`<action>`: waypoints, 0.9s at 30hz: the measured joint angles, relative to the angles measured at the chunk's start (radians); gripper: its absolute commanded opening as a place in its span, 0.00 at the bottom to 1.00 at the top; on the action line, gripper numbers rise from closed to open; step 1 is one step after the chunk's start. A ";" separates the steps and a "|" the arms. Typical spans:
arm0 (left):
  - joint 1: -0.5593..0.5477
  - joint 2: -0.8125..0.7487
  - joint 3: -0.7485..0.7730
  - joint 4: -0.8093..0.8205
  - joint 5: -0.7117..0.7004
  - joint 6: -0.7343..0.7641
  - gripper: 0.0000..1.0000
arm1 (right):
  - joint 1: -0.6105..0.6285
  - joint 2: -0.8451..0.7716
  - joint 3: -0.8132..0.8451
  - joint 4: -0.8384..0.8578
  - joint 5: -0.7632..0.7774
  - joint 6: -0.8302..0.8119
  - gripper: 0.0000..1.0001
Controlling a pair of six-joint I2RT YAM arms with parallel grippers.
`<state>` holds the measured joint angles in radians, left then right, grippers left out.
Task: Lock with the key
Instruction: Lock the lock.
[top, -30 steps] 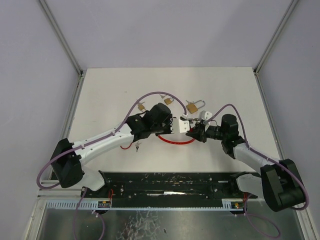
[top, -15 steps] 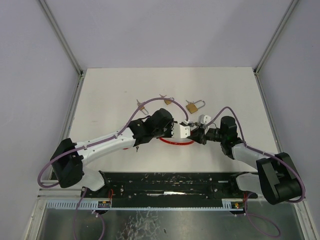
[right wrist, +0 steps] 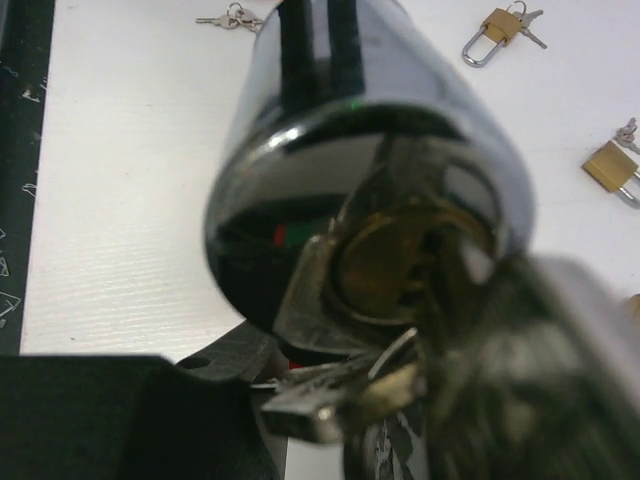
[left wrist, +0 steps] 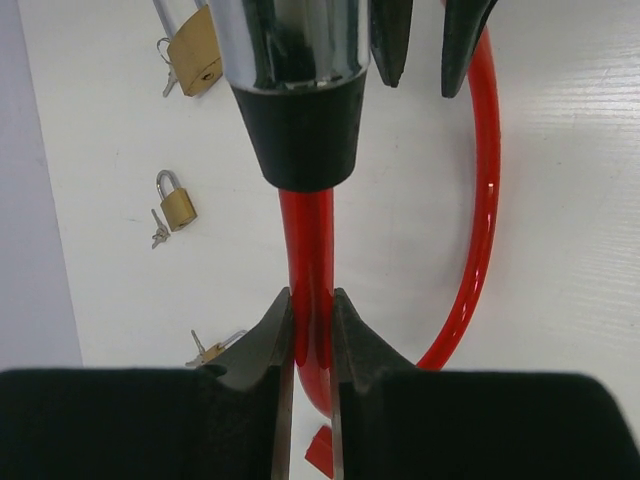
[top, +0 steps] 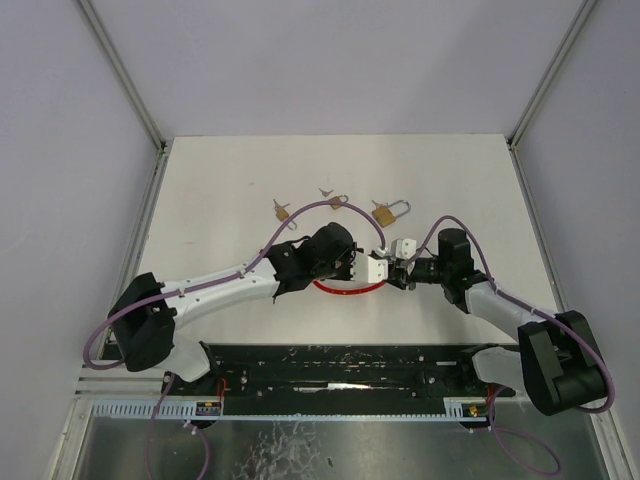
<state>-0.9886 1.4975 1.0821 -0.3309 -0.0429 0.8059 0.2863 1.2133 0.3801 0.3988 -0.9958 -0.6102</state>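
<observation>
A red cable lock [top: 340, 291] lies at mid-table, and its chrome cylinder [right wrist: 330, 130] is lifted between the two arms. My left gripper [left wrist: 310, 300] is shut on the red cable [left wrist: 310, 240] just below the cylinder's black collar [left wrist: 300, 140]. The cylinder's brass keyhole [right wrist: 400, 260] faces my right gripper [right wrist: 400, 350]. A key bunch [right wrist: 330, 405] hangs at the keyhole, between that gripper's parted fingers, blurred. Whether a key sits fully in the keyhole I cannot tell. From above, both grippers meet at the cylinder [top: 385, 262].
Three small brass padlocks with keys lie beyond the arms [top: 385, 213], [top: 335, 203], [top: 281, 211]. A loose key [left wrist: 215, 350] lies left of the cable. The black rail [top: 340, 365] runs along the near table edge.
The left arm has carried the cylinder a little right and nearer. The right gripper's jaws have widened around the key bunch.
</observation>
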 measured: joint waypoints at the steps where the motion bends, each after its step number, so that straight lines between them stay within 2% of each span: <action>1: 0.000 0.000 0.000 -0.001 -0.001 0.000 0.00 | 0.000 0.000 0.012 -0.024 0.004 -0.019 0.31; 3: 0.000 0.000 0.000 -0.001 -0.006 0.000 0.00 | 0.000 0.000 0.023 -0.052 0.008 -0.046 0.29; 5: 0.000 0.000 0.000 -0.001 -0.009 0.000 0.00 | 0.000 -0.002 0.024 -0.071 0.009 -0.062 0.23; 8: 0.000 0.000 -0.001 0.000 -0.014 0.001 0.00 | -0.002 -0.004 0.026 -0.082 0.009 -0.062 0.01; 12: -0.002 -0.001 -0.002 0.003 -0.023 0.001 0.00 | -0.005 -0.004 0.036 -0.096 -0.001 -0.033 0.00; 19: -0.004 -0.042 -0.002 -0.002 -0.015 -0.009 0.00 | -0.005 -0.017 0.066 -0.105 -0.016 0.182 0.00; 25: -0.002 -0.101 -0.002 0.000 -0.032 -0.012 0.00 | -0.005 0.003 0.237 -0.291 0.003 0.241 0.00; 27: -0.002 -0.108 -0.002 0.002 -0.056 -0.011 0.00 | -0.007 0.032 0.299 -0.370 -0.035 0.235 0.00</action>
<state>-0.9909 1.3895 1.0801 -0.3286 -0.0990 0.7944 0.2794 1.2449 0.6792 0.0288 -1.0313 -0.3756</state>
